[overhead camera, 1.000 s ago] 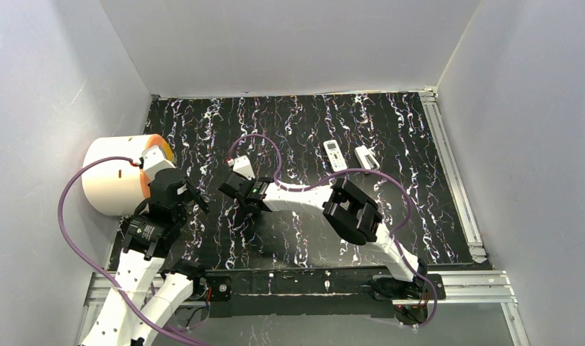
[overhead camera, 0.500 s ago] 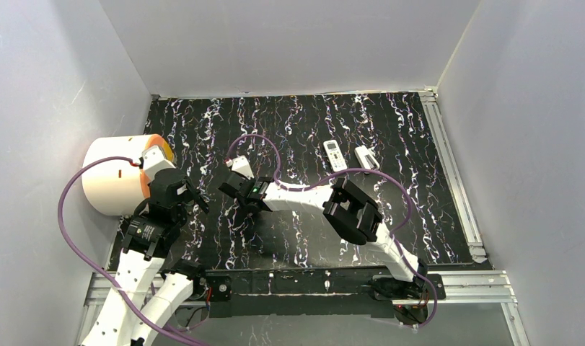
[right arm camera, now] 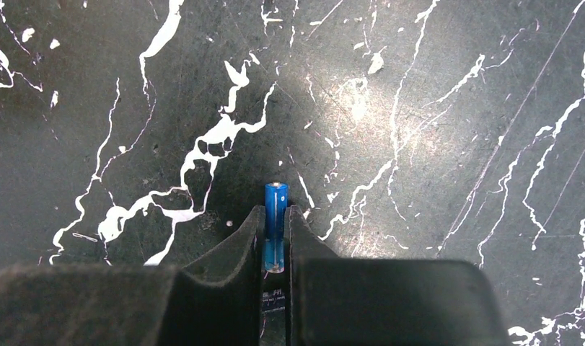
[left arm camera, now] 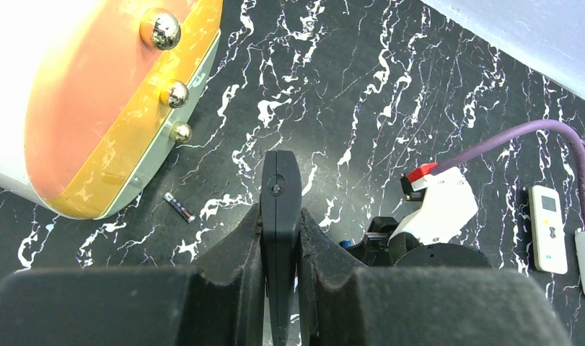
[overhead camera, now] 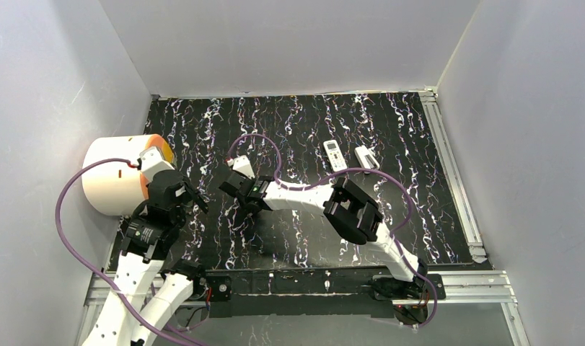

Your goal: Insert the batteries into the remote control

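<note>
The right fingers (right arm camera: 239,249) are closed on the blue battery (right arm camera: 275,198), pinching its rear half so the front end sticks out just above the table (right arm camera: 433,144). The left fingers (left arm camera: 231,252) are clamped on the black remote (left arm camera: 280,180), held on edge.

The main risk is the battery. It is thin and round and is gripped only along 2 narrow lines, so any push against the remote could pivot it or squeeze it out. The remote's battery bay is not visible in any view, so a misaligned approach or reversed polarity seems likely to jam. The 2 arms also work close together, so a wrist or the purple cable (overhead camera: 257,140) could snag.

A dark battery (left arm camera: 179,207) lies loose on the table just beside the big white and orange drum (left arm camera: 94,94) and could roll under it if nudged. The drum lies on its side, its contents hidden. A white remote (left arm camera: 547,229) sits well apart.
</note>
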